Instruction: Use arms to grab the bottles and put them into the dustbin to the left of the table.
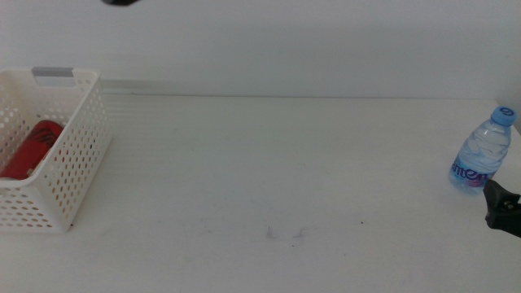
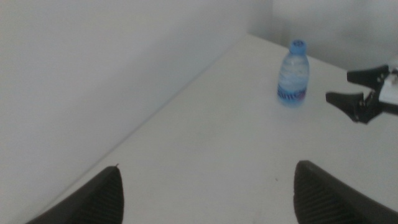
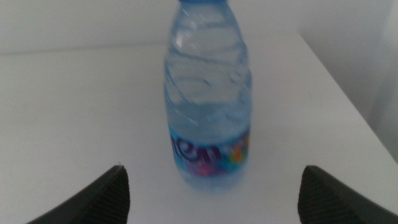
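A: Two grippers are in view, and both stand with jaws spread and nothing between them. The right gripper [image 1: 503,210] shows only as a dark tip at the table's [image 1: 269,171] right edge, toward its near side. The left gripper [image 2: 205,190] just shows at the top edge of the middle view; its own wrist camera shows its two dark jaws wide apart over bare tabletop.

B: How much room is there along the near edge?

A: The near stretch of the white table holds only a few faint scuff marks, about midway across. The broad middle between the two sides carries nothing either.

B: And the water bottle [image 1: 483,150]?

A: It stands upright at the right edge, clear, with a blue cap and a blue label band. It is just beyond the right gripper's tip, very near it but apart from it. In the right wrist view the water bottle [image 3: 208,99] sits centred ahead of the spread jaws, not yet between them.

B: What lies on the far left?

A: The dustbin [image 1: 77,155], a white perforated basket with a grey handle strip, sits at the table's left edge. A red can [image 1: 32,149] lies inside it, tilted. The bin is well apart from the bottle, the whole width of the table between them.
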### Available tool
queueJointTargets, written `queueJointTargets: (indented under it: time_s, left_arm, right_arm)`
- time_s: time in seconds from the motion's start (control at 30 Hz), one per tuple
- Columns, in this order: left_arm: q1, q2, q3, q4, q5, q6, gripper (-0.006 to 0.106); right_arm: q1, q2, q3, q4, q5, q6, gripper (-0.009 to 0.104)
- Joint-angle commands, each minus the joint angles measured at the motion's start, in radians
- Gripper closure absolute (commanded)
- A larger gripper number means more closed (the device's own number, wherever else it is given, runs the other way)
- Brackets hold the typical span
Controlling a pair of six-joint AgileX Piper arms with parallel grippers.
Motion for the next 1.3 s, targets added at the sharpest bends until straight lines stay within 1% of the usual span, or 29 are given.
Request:
queueJointTargets:
  time_s: [0.0,0.13,0.17,0.27,0.33,0.47,0.67,0.77,0.8,0.9,0.93,0.97,1.0,1.03,1.07,1.1,1.13,1.17,1.23,1.27]
  left_arm:
    - [-0.002,-0.005,-0.002,0.0,-0.037,-0.005,0.007]
    - [-0.002,-0.005,-0.002,0.023,-0.043,-0.005,0.007]
    - [-0.002,-0.005,-0.002,0.025,-0.043,-0.005,0.007]
    - [-0.002,-0.005,-0.002,0.025,-0.043,-0.005,0.007]
    - [-0.002,-0.005,-0.002,0.025,-0.043,-0.005,0.007]
    - [-0.002,-0.005,-0.002,0.025,-0.043,-0.005,0.007]
    - [-0.002,-0.005,-0.002,0.025,-0.043,-0.005,0.007]
    - [-0.002,-0.005,-0.002,0.025,-0.043,-0.005,0.007]
    - [-0.002,-0.005,-0.002,0.025,-0.043,-0.005,0.007]
    - [-0.002,-0.005,-0.002,0.027,-0.043,-0.005,0.007]
    - [-0.002,-0.005,-0.002,0.027,-0.043,-0.005,0.007]
    - [-0.002,-0.005,-0.002,0.027,-0.043,-0.005,0.007]
    - [-0.002,-0.005,-0.002,0.027,-0.043,-0.005,0.007]
    - [-0.002,-0.005,-0.002,0.027,-0.043,-0.005,0.007]
    - [-0.002,-0.005,-0.002,0.027,-0.043,-0.005,0.007]
    - [-0.002,-0.005,-0.002,0.027,-0.043,-0.005,0.007]
    - [-0.002,-0.005,-0.002,0.027,-0.043,-0.005,0.007]
    - [-0.002,-0.005,-0.002,0.027,-0.043,-0.005,0.007]
    - [-0.002,-0.005,-0.002,0.027,-0.043,-0.005,0.007]
    - [-0.002,-0.005,-0.002,0.027,-0.043,-0.005,0.007]
  right_arm:
    - [-0.01,0.05,-0.007,-0.009,-0.115,-0.033,0.005]
    - [-0.01,0.161,-0.022,-0.003,-0.255,-0.067,0.005]
    - [-0.008,0.189,-0.037,-0.007,-0.261,-0.067,0.005]
    - [-0.008,0.259,-0.092,-0.054,-0.261,-0.067,0.005]
    - [-0.008,0.3,-0.134,-0.061,-0.261,-0.067,0.005]
    - [-0.008,0.376,-0.206,-0.041,-0.261,-0.059,0.005]
    - [-0.007,0.478,-0.314,0.021,-0.261,-0.059,0.005]
    - [-0.007,0.528,-0.381,0.019,-0.261,-0.059,0.005]
    - [-0.005,0.542,-0.401,0.006,-0.257,-0.059,0.005]
    - [0.01,0.57,-0.452,0.001,-0.217,-0.059,0.007]
    - [0.018,0.579,-0.465,0.005,-0.202,-0.059,0.01]
    - [0.027,0.588,-0.48,0.013,-0.176,-0.059,0.018]
    - [0.037,0.592,-0.495,0.013,-0.148,-0.059,0.033]
    - [0.048,0.596,-0.506,0.013,-0.124,-0.059,0.05]
    - [0.067,0.596,-0.512,0.009,-0.108,-0.059,0.078]
    - [0.094,0.59,-0.517,0.01,-0.11,-0.05,0.096]
    - [0.124,0.579,-0.524,0.018,-0.112,-0.047,0.094]
    - [0.173,0.562,-0.537,0.04,-0.11,-0.045,0.096]
    - [0.302,0.538,-0.583,0.117,-0.11,-0.048,0.098]
    - [0.372,0.538,-0.611,0.143,-0.11,-0.067,0.098]
